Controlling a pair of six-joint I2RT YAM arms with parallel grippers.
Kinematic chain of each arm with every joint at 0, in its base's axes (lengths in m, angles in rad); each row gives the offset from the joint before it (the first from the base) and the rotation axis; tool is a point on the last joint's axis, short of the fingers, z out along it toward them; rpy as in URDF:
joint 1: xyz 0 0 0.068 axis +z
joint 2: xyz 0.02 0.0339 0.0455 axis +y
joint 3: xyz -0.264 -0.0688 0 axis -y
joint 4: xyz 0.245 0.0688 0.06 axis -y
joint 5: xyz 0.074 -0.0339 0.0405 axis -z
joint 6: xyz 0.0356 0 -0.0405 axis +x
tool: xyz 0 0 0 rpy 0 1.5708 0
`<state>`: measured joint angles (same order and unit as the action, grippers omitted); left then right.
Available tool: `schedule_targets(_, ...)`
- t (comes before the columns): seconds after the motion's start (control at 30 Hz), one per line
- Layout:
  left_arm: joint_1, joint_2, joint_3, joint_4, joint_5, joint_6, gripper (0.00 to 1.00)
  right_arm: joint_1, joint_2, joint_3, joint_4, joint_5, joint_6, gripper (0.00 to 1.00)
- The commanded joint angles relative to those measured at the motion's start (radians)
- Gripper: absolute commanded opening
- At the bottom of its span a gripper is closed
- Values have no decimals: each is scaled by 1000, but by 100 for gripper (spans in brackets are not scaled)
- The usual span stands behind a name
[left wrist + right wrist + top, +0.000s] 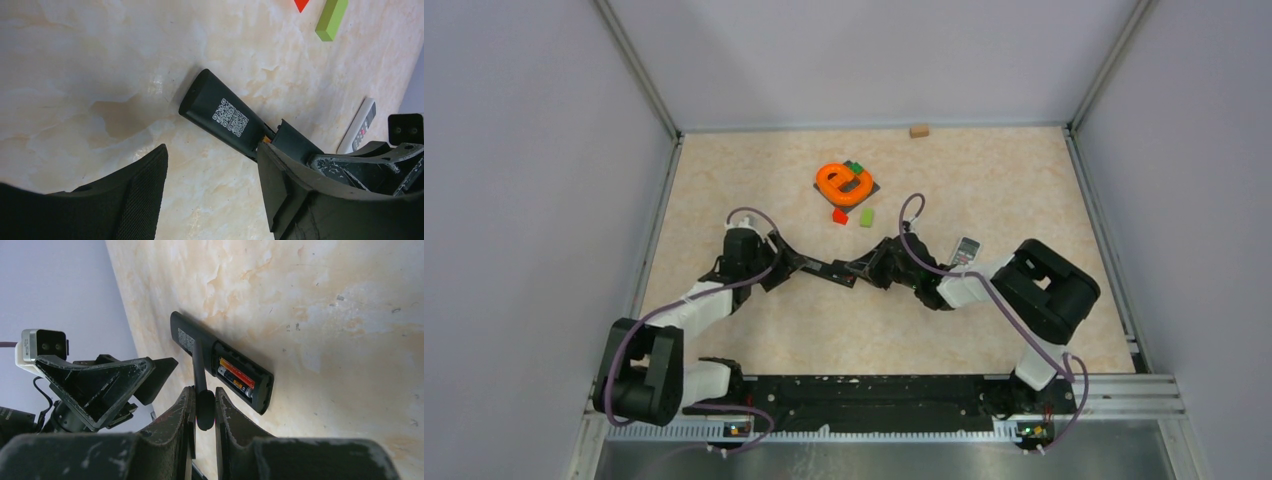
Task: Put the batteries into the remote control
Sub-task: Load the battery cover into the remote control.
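Two batteries, orange-red and black, sit inside the open-backed black remote.

Soft, even light from above leaves the table pale and bright, with only faint shadows under the arms. In the left wrist view a dull shadow smudges the surface beside the black remote, whose QR label is crisp. The left gripper looms soft-edged. In the right wrist view the battery cover and batteries read sharp.
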<state>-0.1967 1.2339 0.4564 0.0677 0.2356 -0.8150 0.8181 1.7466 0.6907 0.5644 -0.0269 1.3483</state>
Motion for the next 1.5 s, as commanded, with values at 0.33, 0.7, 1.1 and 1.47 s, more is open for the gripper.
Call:
schedule_targets(0.33,40,19,38,49,-28,22,75,11,18,46,-11,4,42,0)
schedule_targets(0.7,64,37,55,52,-8,35,76,11,15,34,-39,-7,66,0)
schedule_targets(1.1,81,51,59,52,-5,49,78,11,45,55,-96,-10,61,0)
schedule_targets(1.47,95,100,75,52,13,44,73,2,42,33,-91,-63,73,0)
